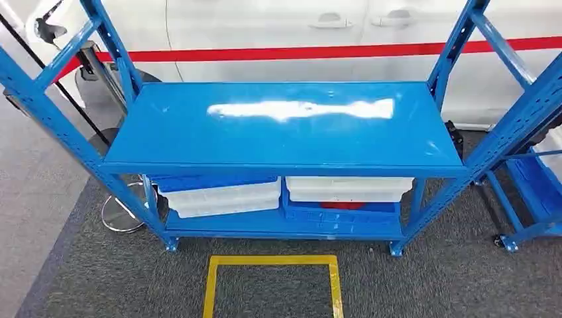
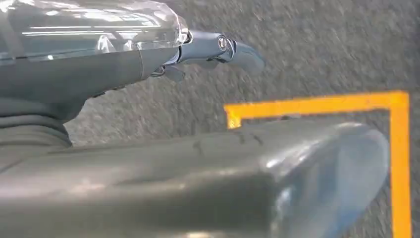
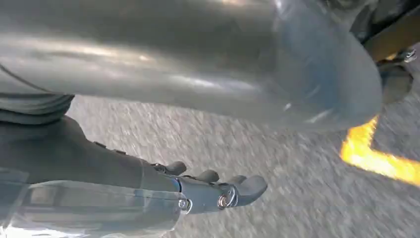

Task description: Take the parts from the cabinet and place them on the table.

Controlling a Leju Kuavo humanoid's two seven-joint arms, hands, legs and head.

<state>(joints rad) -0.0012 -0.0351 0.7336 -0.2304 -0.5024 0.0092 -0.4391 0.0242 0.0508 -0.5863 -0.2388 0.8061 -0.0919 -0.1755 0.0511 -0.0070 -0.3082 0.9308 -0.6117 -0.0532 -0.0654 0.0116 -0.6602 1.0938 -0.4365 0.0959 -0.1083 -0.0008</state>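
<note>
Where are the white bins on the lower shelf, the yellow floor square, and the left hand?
left white bins (image 1: 222, 197): head view, front wall of the stack.
right white bin (image 1: 348, 188): head view, front wall.
yellow floor square (image 1: 272, 260): head view, far tape edge.
left hand (image 2: 213, 49): left wrist view, fingers.

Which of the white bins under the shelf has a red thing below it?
The right white bin: a red thing shows just beneath it. The left white bins have only the blue lower shelf below.

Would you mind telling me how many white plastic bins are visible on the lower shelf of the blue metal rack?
3. Two white plastic bins sit on the left of the lower shelf, the other on the right atop a blue tray. The top shelf may hide more.
</note>
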